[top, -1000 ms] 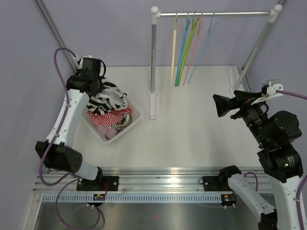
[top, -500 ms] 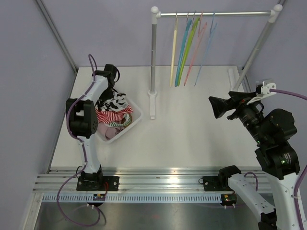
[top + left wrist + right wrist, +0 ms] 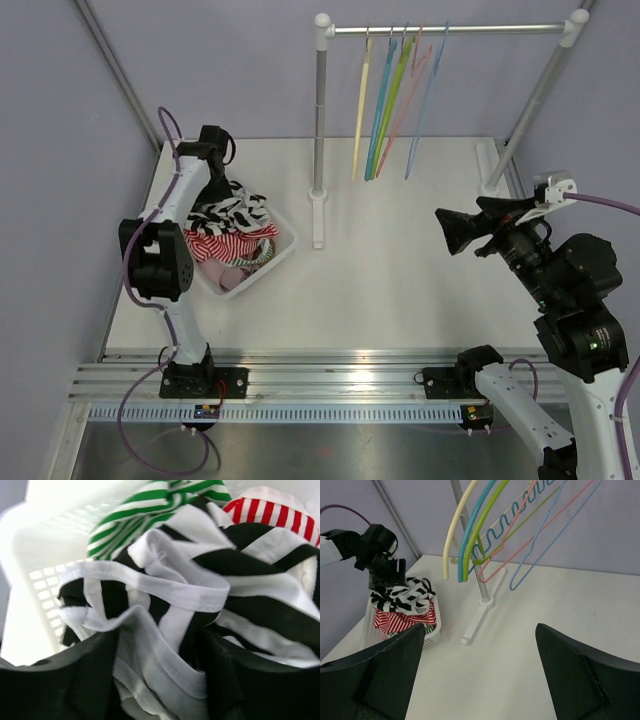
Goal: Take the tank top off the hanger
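Note:
The black-and-white striped tank top (image 3: 232, 212) lies crumpled on top of the clothes in the white basket (image 3: 285, 250), off any hanger. My left gripper (image 3: 220, 182) hangs just over it at the basket's far end. In the left wrist view its dark fingers (image 3: 85, 680) stand apart, and the tank top (image 3: 190, 590) lies loose between and beyond them. Several bare coloured hangers (image 3: 385, 100) hang on the rail. My right gripper (image 3: 447, 232) is open in the air at the right, holding nothing; its fingers (image 3: 385, 670) frame the bare table.
The clothes rail (image 3: 450, 29) stands on two posts, with a white foot (image 3: 318, 215) just right of the basket. Red-striped (image 3: 272, 515) and green-striped (image 3: 150, 510) garments lie under the tank top. Purple walls close in the left and back.
My left arm has lowered its gripper over the basket's far end, and its jaws have gone from shut to apart, leaving the tank top on the pile. The right arm barely shifted.

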You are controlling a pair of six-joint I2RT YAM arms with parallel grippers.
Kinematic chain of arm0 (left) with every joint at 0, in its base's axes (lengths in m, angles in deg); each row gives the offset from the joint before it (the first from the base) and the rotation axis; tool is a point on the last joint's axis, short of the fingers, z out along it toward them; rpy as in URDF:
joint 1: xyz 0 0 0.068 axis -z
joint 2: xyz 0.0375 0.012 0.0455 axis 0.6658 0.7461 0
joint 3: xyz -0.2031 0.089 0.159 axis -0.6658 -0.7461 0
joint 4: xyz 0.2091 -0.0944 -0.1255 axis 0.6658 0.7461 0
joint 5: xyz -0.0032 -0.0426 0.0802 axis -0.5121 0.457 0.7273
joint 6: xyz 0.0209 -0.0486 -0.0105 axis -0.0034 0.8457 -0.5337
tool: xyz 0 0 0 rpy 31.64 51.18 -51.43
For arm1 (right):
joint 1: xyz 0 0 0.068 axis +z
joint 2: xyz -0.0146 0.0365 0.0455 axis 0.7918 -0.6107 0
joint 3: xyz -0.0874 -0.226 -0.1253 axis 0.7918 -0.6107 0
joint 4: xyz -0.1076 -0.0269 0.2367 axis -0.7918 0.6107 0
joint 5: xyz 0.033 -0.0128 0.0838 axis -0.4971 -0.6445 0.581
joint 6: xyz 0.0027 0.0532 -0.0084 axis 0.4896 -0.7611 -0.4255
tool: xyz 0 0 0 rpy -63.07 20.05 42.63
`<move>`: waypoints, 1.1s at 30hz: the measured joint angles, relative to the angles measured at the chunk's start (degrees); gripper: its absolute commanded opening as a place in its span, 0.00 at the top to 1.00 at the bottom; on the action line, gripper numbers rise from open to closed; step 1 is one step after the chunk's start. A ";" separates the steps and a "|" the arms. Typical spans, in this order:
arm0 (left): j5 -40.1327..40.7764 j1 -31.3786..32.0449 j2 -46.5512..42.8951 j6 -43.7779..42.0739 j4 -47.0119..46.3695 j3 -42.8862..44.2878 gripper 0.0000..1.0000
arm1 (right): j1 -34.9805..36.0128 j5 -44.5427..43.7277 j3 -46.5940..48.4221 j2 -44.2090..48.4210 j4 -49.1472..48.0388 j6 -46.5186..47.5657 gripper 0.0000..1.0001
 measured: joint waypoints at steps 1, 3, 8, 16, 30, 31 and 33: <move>-0.13 -0.24 -1.25 0.26 0.48 0.11 0.26 | 0.00 0.04 0.02 -0.11 0.22 0.00 0.00; -0.44 -0.76 -3.45 0.42 1.88 0.87 0.18 | 0.00 0.02 0.02 -0.39 1.01 0.00 0.00; -1.44 -1.25 -9.51 0.68 3.48 2.71 0.01 | 0.00 -0.76 0.28 -1.49 2.95 0.02 0.00; -5.38 -1.38 -26.62 -2.34 1.11 -1.38 0.01 | 0.00 -11.21 0.33 -4.13 10.32 0.04 0.01; -5.53 3.04 -71.65 -14.88 -13.05 -34.88 0.01 | 0.37 -21.88 -2.29 -6.32 19.74 0.20 0.01; -5.51 3.76 -73.18 -15.34 -13.55 -36.44 0.01 | 0.37 -22.51 -2.32 -6.71 20.37 0.20 0.00; -5.49 5.16 -76.17 -16.06 -13.81 -38.99 0.01 | 0.37 -23.91 -2.64 -6.97 21.16 0.17 0.00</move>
